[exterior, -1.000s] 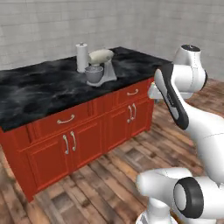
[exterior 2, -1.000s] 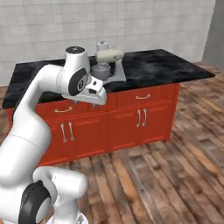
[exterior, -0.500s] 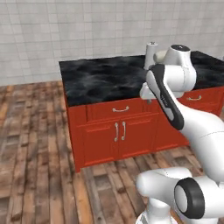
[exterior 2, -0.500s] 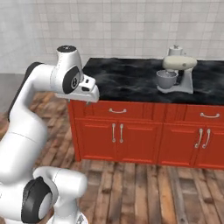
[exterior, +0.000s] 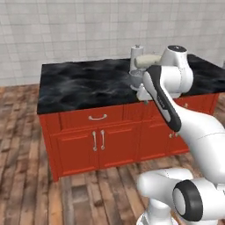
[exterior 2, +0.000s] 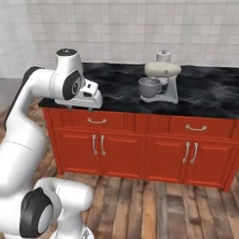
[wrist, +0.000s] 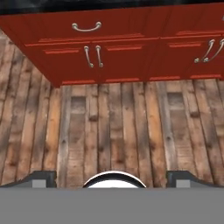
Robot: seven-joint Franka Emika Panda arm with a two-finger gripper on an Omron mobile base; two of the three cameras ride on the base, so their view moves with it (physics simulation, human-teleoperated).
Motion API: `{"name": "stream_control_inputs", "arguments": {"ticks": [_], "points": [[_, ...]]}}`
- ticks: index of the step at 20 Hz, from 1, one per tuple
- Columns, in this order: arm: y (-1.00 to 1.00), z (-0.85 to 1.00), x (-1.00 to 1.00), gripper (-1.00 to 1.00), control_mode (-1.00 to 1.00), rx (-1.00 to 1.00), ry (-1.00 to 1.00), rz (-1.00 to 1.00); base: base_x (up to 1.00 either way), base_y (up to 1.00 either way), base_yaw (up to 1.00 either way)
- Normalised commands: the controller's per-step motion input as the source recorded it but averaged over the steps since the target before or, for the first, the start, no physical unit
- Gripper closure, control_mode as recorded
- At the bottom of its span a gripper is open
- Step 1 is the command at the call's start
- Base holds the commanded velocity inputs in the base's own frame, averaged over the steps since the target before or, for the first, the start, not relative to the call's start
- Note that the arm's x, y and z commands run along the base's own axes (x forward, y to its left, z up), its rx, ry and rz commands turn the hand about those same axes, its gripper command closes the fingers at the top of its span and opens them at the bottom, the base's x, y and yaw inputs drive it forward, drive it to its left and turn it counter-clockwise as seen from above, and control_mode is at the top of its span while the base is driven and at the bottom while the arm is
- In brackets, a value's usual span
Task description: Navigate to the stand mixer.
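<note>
The base has swung round the red kitchen island since a moment ago: half a second back the right base view had the mixer off near the right edge, and now it sits closer to the middle, with the island's cabinet front squarely ahead. That is a move of the cameras, not of the things.

The stand mixer [exterior 2: 160, 83], a small countertop machine with a cream rounded head, light grey angled stand and silver-grey metal bowl, stands on the black marbled tabletop [exterior 2: 210, 95] toward its front edge. Just behind it, partly hidden, is a whitish upright canister with a knobbed lid [exterior 2: 163, 56]. In the left base view the mixer [exterior: 141, 70] is half covered by the white arm, with the canister [exterior: 135, 53] beside it.

The hand [exterior 2: 91, 99] is tucked in front of the arm's upper link, above the red cabinet drawers [exterior 2: 97, 121], holding nothing; its jaws are apart, since its tips show well separated at the bottom of the hand view over the wooden plank floor [wrist: 113, 127].

I judge the turn toward the mixer nearly done; what seems left is a short approach, as a stretch of floor lies between base and island.
</note>
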Motion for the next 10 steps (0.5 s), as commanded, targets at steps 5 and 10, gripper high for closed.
{"name": "stream_control_inputs", "arguments": {"ticks": [5, 10], "points": [[0.0, 0.0, 0.0, -1.0, 1.0, 0.0, 0.0, 0.0, 1.0, -1.0, 0.1], [0.0, 0.0, 0.0, -1.0, 1.0, 0.0, 0.0, 0.0, 1.0, -0.88, 0.08]]}}
